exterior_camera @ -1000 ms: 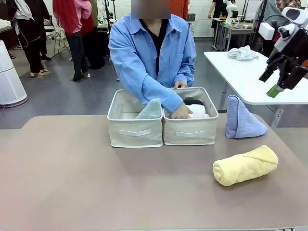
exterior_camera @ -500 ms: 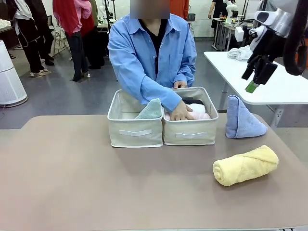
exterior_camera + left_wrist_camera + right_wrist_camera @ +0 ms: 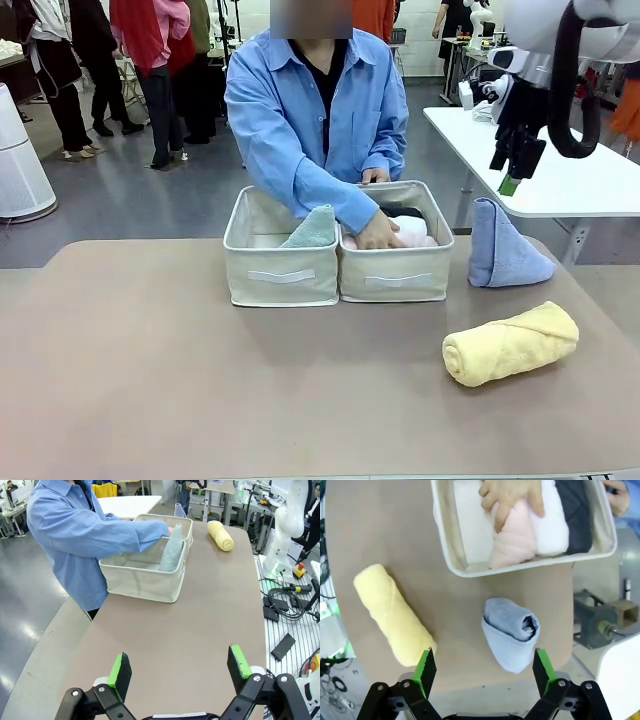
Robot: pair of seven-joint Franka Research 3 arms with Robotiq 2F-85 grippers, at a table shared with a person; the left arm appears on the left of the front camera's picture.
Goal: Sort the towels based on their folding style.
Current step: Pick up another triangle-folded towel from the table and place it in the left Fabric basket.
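Note:
A pale green cone towel [image 3: 312, 228] stands in the left cream bin [image 3: 280, 275]. In the right bin [image 3: 445, 545] lie a pink roll [image 3: 512, 540], a white roll [image 3: 550, 525] and a dark grey roll [image 3: 577, 515], with the person's hand [image 3: 510, 497] resting on them. The lavender-blue cone [image 3: 505, 255] stands on the table right of the bins, and the yellow roll [image 3: 510, 343] lies nearer me. My right gripper [image 3: 512, 178] hangs open high above the lavender-blue cone [image 3: 512, 635]. My left gripper [image 3: 179, 666] is open over bare tabletop, far from the bins.
A white table [image 3: 570, 185] stands behind the right side of my table. The person stands at the far edge behind the bins. Cables and boxes [image 3: 285, 610] lie on a metal platform beside the table. People stand farther off at the back left.
My right arm has swung leftward across the front view and now hangs above the lavender-blue cone. The person's hand stays in the right bin. The towels have not moved.

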